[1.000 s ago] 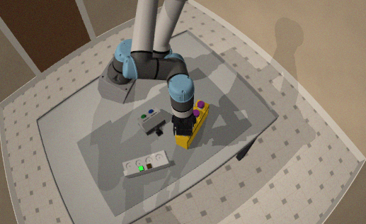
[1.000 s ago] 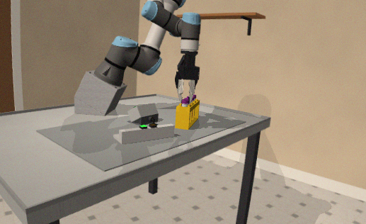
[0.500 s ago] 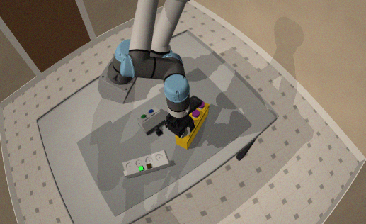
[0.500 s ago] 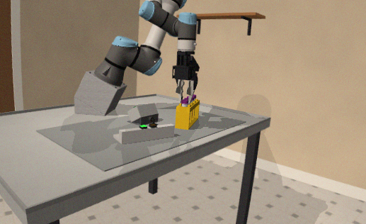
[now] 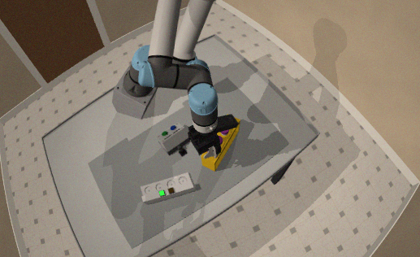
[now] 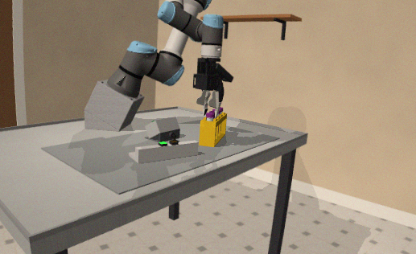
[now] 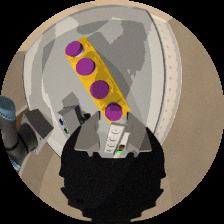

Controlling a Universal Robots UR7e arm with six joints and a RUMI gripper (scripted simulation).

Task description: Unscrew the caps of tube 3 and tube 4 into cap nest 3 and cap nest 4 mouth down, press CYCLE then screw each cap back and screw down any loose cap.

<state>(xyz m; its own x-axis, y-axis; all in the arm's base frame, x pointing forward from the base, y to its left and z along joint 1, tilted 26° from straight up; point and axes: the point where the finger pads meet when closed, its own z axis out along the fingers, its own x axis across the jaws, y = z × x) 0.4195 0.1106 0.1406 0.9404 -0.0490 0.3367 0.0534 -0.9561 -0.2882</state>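
And here the work was at the far right end of DS, the yellow decapping station (image 5: 210,163) (image 6: 208,134) (image 7: 92,78), with the cap of tube 4 (image 6: 210,115) (image 7: 113,111) sitting on its tube between the fingertips. The two-jaw gripper (image 5: 212,153) (image 6: 211,114) (image 7: 113,111) pointed down over it, jaws about a third open, with nothing in hold: a loose straddle, no pinch. The other three purple caps (image 5: 224,132) (image 6: 220,108) (image 7: 85,66) stood in the station too, so all four tubes wore one. Over on CT, the pale cap tray (image 5: 181,191) (image 6: 167,153) (image 7: 115,135), the nests lay bare, and the green lamp (image 5: 162,193) (image 6: 162,143) (image 7: 120,151) glowed, with the amber lamp (image 5: 171,190) (image 6: 174,141) (image 7: 122,147) dark. That put the job, by my reading, in the screwing-back stage, between bites on this last cap. Good form called for the wrist to unwind with the fingers well clear of the cap's side, then a centred, level grip and another tightening turn, easing down with the thread until it stopped. A brushing finger could have backed the cap off; an off-centre squeeze could have tipped it. Whether it was fully seated, I couldn't tell. The READY key (image 5: 165,133) (image 7: 66,131) was best left until the cap was tight and released, then pushed only until it switched.
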